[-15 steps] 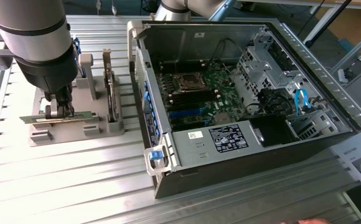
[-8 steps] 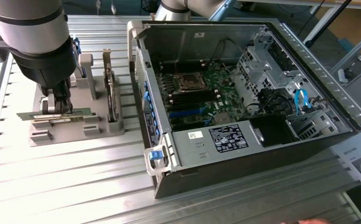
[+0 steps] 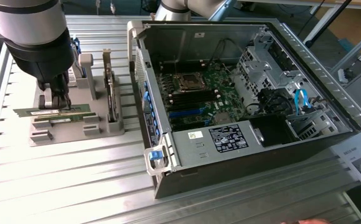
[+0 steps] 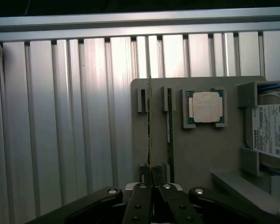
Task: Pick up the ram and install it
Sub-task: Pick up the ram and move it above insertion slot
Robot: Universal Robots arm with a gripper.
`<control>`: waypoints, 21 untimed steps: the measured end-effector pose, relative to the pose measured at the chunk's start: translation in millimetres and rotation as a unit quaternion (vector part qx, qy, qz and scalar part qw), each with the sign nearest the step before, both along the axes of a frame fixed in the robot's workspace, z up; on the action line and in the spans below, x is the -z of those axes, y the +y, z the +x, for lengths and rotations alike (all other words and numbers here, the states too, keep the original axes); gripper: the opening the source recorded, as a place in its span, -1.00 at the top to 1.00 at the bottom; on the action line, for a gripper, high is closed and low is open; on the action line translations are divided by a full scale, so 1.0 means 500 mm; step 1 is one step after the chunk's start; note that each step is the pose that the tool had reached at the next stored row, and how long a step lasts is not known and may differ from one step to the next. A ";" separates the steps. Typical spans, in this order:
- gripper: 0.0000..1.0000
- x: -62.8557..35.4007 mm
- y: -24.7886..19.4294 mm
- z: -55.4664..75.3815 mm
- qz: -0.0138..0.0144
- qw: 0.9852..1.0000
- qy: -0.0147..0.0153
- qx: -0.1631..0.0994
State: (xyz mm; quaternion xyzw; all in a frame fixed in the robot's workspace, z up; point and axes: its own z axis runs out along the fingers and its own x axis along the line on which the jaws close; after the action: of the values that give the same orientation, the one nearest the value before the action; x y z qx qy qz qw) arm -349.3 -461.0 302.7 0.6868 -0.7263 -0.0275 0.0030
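Ribbed metal bench (image 3: pixel 74 186) carries one grey holder (image 4: pixel 200 154) on the exterior view's left and one open computer case (image 3: pixel 180 39) on its right. Two sticks are on edge, one held above the holder, one standing in it beside one processor (image 4: pixel 206 107). The claw (image 4: pixel 152 176) pinches the ram (image 4: pixel 149 121); the second stick (image 4: pixel 170 126) stands between it and the processor.

The white drive label (image 4: pixel 270 133) reads TOSHIBA; its other print cannot be made out

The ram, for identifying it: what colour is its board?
The ram is green, clearest in the exterior view.

Silver-grey arm (image 3: pixel 25 18) with black wrist, black gripper (image 4: pixel 149 173) bearing silver screws
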 end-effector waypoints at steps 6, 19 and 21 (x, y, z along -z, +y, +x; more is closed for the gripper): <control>0.76 -0.021 0.0000 0.000 0.000 1.000 0.000 0.000; 0.76 -0.068 0.0000 0.000 0.000 1.000 0.000 0.000; 0.76 -0.075 0.0000 0.000 0.000 1.000 0.000 0.000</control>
State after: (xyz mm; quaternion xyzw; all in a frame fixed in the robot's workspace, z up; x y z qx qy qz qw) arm -349.3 -461.0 340.2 0.6868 -0.7263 -0.0275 0.0030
